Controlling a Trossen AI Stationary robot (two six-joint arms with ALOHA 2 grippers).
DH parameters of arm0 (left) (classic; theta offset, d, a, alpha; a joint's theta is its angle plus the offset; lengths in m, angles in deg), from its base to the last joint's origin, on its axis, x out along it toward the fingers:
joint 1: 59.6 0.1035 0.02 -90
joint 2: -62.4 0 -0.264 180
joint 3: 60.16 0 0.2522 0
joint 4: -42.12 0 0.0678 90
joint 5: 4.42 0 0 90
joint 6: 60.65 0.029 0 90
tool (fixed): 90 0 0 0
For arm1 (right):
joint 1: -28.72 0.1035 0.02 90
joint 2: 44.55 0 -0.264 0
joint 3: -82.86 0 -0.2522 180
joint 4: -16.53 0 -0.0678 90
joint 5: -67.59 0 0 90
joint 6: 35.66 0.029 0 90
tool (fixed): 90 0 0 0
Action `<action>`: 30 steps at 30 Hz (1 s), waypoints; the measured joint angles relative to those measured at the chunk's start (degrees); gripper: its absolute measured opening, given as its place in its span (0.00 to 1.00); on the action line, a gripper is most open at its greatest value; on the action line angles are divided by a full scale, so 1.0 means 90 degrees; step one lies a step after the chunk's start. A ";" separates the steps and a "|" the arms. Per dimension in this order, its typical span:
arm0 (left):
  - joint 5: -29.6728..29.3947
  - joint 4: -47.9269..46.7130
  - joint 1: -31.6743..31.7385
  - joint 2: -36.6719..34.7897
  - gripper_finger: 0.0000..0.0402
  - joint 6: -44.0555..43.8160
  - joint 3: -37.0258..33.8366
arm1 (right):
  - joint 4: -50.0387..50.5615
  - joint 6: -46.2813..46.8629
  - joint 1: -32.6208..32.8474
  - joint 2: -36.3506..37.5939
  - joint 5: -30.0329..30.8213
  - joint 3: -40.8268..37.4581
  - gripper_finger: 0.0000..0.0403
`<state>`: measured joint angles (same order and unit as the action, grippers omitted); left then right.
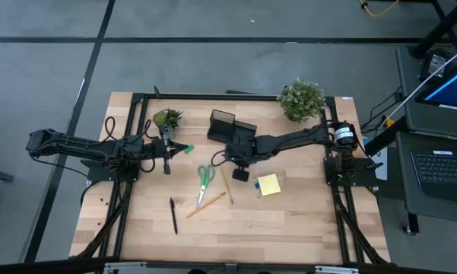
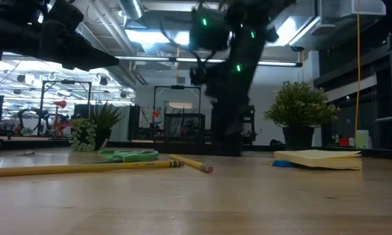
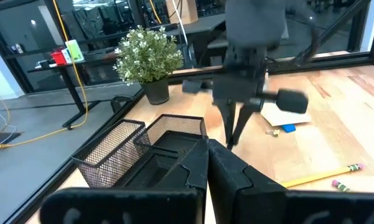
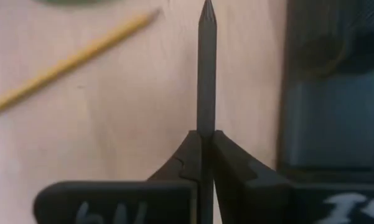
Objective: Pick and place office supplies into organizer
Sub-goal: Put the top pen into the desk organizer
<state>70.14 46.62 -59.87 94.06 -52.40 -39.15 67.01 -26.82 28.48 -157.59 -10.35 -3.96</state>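
Observation:
My right gripper [image 1: 239, 166] hovers just in front of the black mesh organizer [image 1: 230, 128], shut on a black pen [image 4: 206, 68]. The left wrist view shows that gripper [image 3: 235, 127] pointing down beside the organizer [image 3: 146, 149]. My left gripper [image 1: 167, 156] waits shut near the table's left side, next to a small green piece [image 1: 186, 148]. Flat on the wood lie green-handled scissors [image 1: 205, 176], two pencils [image 1: 226, 185] [image 1: 206, 204], another black pen [image 1: 173, 215], the yellow sticky-note pad [image 1: 268, 185] and a blue piece [image 1: 257, 185]. My right gripper pinches the black pen between its two fingers [image 4: 190, 155]. The pen's shaft [image 4: 206, 121] lies across the fingers, roughly level, with its pointed tip [image 4: 206, 14] aimed toward the table's left side. The fingers come from above and the pen is lifted clear.
A large potted plant [image 1: 301, 99] stands at the far right corner and a small one [image 1: 167, 119] near the left gripper. The near half of the table holds the loose pen and pencils, the scissors and the pad. In the low view the scissors [image 2: 127, 155] and the pad [image 2: 319, 158] lie in front.

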 joint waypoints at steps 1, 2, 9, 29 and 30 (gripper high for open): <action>0.0002 -0.0002 0.0000 0.0000 0.00 0.0000 0.0000 | 0.0117 -0.0033 -0.0006 -0.0002 -0.0068 0.0157 0.05; 0.0002 -0.0005 0.0000 0.0000 0.00 0.0000 0.0000 | 0.0195 -0.0059 -0.0027 -0.0008 -0.0186 0.0323 0.05; 0.0009 -0.0056 0.0000 0.0002 0.00 -0.0002 0.0000 | 0.0797 -0.0442 -0.0278 -0.0002 -0.0255 0.1481 0.01; 0.0301 -0.0053 0.0000 0.0000 0.01 -0.0069 0.0000 | 0.1044 -0.1353 -0.0426 0.0012 -0.1355 0.0588 0.02; 0.0301 -0.0053 0.0000 0.0000 0.01 -0.0110 0.0000 | 0.1015 -0.1360 -0.0428 0.0012 -0.1355 0.0480 0.02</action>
<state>72.85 46.14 -59.87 94.06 -53.38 -39.15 76.15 -39.05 24.63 -157.48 -22.55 0.36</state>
